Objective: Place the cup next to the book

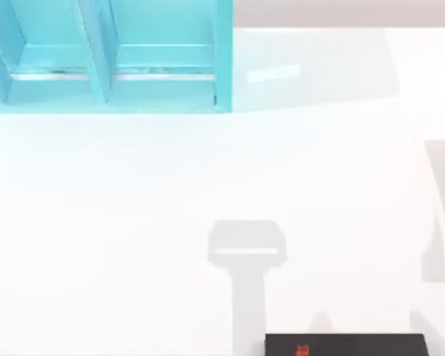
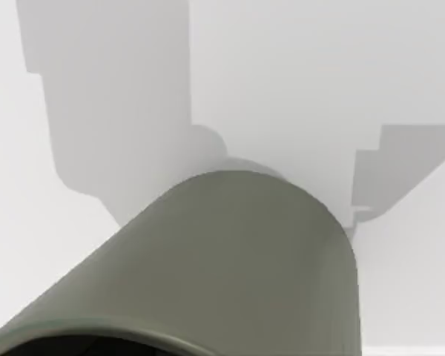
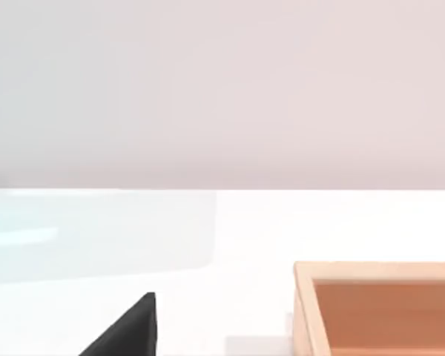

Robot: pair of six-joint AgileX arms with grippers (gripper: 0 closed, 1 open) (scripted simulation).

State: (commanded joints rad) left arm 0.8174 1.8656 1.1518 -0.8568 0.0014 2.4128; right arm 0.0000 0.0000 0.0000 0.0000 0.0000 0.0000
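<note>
Bright white tabletop (image 1: 96, 222) everywhere, plain, no pattern, with soft pale grey shadows lying on it. Up at the far left, a big turquoise shelf unit (image 1: 104, 52), the same blue-green on walls and dividers, lighter on the shelf floors. At the near edge, a flat black rectangular book (image 1: 356, 345) with one small red-orange mark (image 1: 302, 350) on its cover. From the left wrist camera, a round dark olive-green cup (image 2: 237, 267), smooth and matte, dark inside its rim. From the right wrist camera, a light tan wooden tray (image 3: 378, 308), orange-brown inside, against a pale pinkish-grey wall (image 3: 222, 89).
</note>
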